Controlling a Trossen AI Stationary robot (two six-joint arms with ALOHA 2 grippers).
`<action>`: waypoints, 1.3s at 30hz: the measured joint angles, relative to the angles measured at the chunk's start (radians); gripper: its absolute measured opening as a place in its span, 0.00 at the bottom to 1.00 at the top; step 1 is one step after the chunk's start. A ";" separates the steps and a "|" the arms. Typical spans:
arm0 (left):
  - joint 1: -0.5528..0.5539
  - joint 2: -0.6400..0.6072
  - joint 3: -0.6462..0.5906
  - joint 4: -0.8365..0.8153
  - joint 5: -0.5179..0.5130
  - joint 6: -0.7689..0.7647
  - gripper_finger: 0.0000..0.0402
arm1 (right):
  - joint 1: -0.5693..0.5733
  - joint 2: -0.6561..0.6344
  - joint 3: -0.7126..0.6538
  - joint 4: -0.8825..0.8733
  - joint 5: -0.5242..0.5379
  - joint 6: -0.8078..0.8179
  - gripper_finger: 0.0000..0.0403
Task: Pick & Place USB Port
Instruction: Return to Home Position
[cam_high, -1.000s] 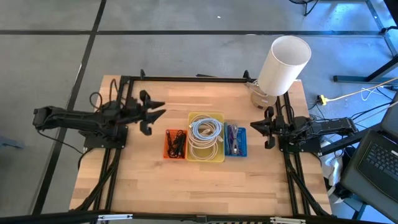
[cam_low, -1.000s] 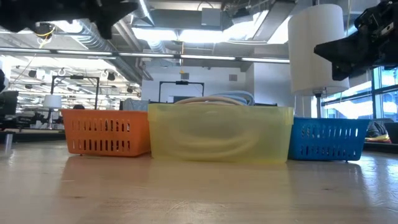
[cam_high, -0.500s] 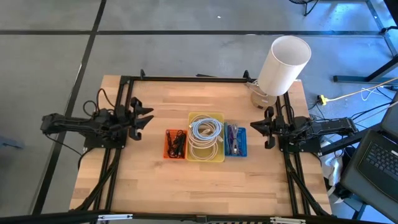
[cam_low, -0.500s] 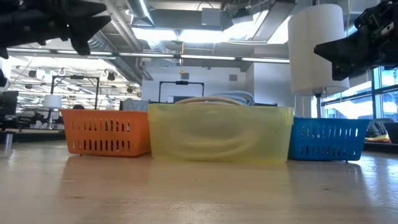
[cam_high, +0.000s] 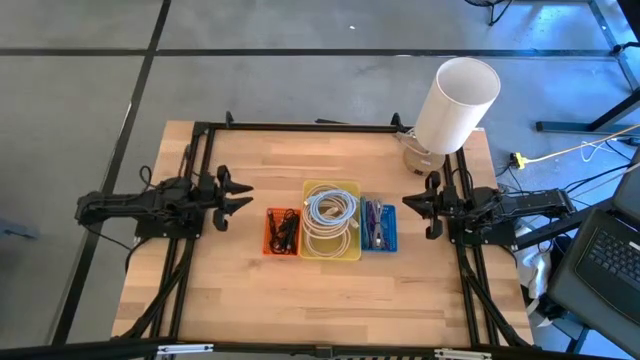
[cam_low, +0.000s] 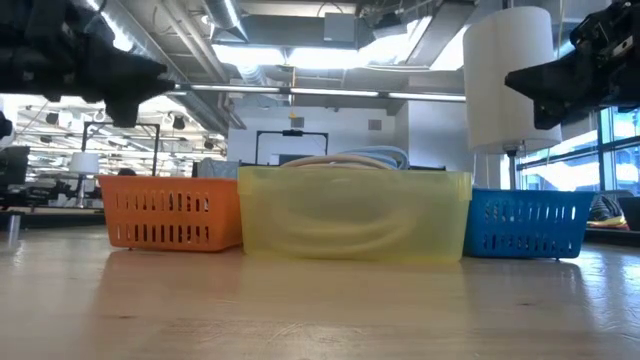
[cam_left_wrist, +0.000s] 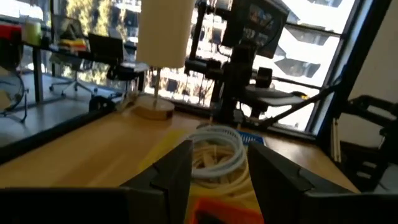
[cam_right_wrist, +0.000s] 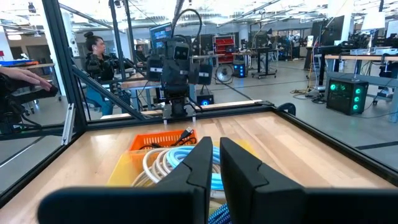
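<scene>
At 9 o'clock the left gripper (cam_high: 240, 197) points toward 3, fingers spread. At 3 o'clock the right gripper (cam_high: 408, 202) points toward 9, fingers together.

From overhead I see a grey concrete floor (cam_high: 300, 30) crossed by dark seam lines, with an open laptop (cam_high: 610, 255) at the right edge. From the low camera I see bright ceiling lights (cam_low: 255, 55) and exposed pipes (cam_low: 232, 20). Tall windows (cam_left_wrist: 305, 37) line one wall. A person (cam_right_wrist: 98, 59) sits among workbenches (cam_right_wrist: 348, 59).
</scene>
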 joint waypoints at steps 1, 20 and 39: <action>0.007 0.000 0.000 -0.025 0.013 -0.004 0.37 | 0.000 0.000 0.000 0.000 0.000 0.000 0.08; 0.034 0.000 0.000 -0.055 0.080 0.014 0.37 | 0.000 0.000 0.000 0.000 0.000 0.000 0.08; 0.034 0.000 0.000 -0.055 0.079 0.015 0.37 | 0.000 0.000 0.000 0.000 0.000 0.000 0.08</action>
